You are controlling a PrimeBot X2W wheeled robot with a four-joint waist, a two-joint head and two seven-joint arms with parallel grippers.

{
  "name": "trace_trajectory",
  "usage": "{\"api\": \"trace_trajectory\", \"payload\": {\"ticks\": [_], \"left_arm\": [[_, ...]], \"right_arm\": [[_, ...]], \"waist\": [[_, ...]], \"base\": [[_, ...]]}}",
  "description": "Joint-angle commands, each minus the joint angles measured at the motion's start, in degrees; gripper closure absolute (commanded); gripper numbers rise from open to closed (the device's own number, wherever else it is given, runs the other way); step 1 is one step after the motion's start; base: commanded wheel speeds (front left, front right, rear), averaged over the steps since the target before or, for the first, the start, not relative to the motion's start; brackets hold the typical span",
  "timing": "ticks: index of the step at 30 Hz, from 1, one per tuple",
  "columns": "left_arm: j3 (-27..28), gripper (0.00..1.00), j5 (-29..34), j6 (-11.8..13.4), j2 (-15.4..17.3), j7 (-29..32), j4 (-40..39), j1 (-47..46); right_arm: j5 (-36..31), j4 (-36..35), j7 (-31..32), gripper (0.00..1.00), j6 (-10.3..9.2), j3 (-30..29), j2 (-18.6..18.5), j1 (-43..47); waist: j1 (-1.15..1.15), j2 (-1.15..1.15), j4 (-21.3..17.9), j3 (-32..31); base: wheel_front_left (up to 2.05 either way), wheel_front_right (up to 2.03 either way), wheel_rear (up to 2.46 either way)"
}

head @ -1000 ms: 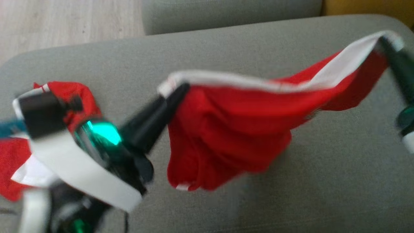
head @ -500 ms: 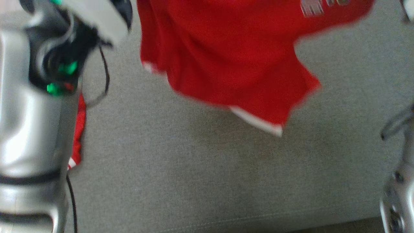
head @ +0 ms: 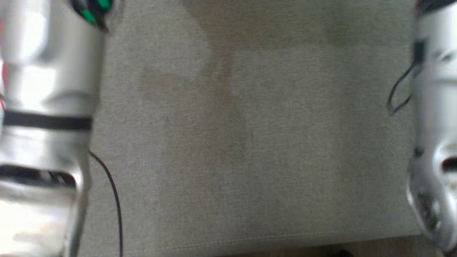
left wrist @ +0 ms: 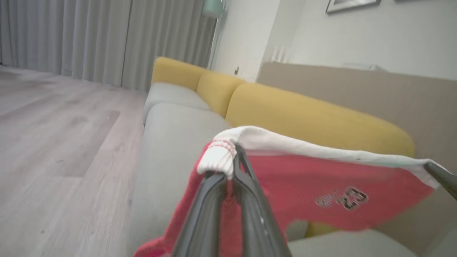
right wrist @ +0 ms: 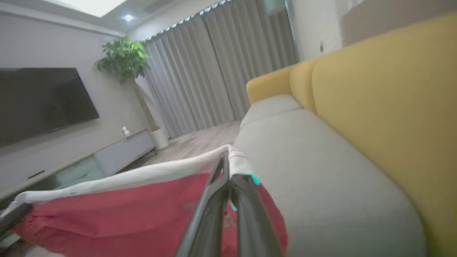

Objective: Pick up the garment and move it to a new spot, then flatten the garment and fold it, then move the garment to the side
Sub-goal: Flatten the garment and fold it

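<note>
Here, garment [left wrist: 321, 185] over grey sofa seat [head: 250, 142]; yellow backrest [right wrist: 385, 89], curtains [right wrist: 214, 71], wood floor [left wrist: 53, 142].

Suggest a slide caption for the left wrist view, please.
Left gripper pinching one white-banded corner of the red garment, stretched above the grey sofa seat toward the right gripper.
</note>
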Motion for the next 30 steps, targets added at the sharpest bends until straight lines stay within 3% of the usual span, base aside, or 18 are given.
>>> {"api": "trace_trajectory", "payload": {"ticks": [1, 4, 9, 17, 23, 30], "left_arm": [[-0.5, 1.00, 0.4, -1.2, 1.2, -1.4, -0.7, 2.3], [-3.5, 1.00, -1.2, -3.0, 0.0, -3.3, -0.8, 9.7], [-8.7, 1.00, -3.2, -3.7, 0.7, -4.5, -7.0, 24.9], [-13.5, 1.00, -6.4, -2.5, 4.6, -2.0, -20.2, 51.3], [-15.4, 1.00, -9.9, 2.2, 7.8, 3.9, -34.2, 67.8], [-15.4, 1.00, -14.1, 6.2, 8.9, 8.9, -46.7, 75.6]], "right_arm": [[1.8, -1.4, -1.3, 1.00, 0.44, 2.7, 0.8, 3.0], [5.9, -3.3, -1.2, 1.00, 0.44, 9.2, -3.2, 11.0], [11.5, -10.7, 3.9, 1.00, 0.44, 18.0, -14.4, 27.5], [17.0, -26.5, 15.2, 1.00, 0.44, 16.4, -26.3, 52.4], [17.8, -41.5, 25.6, 1.00, 0.44, 6.9, -29.7, 72.6], [17.7, -53.6, 33.0, 1.00, 0.44, -3.5, -24.6, 80.4]], "waist": [[-0.02, 0.00, 1.1, -0.6], [-0.02, 0.00, 2.0, -2.1], [-0.02, 0.00, 2.2, -5.1], [-0.02, 0.00, 1.9, -14.3], [-0.02, 0.00, 3.0, -19.3], [-0.02, 0.00, 4.3, -18.0]], "base": [[0.00, 0.00, 0.00], [0.00, 0.00, 0.00], [0.00, 0.00, 0.00], [0.00, 0.00, 0.00], [0.00, 0.00, 0.00], [0.00, 0.00, 0.00]]}}
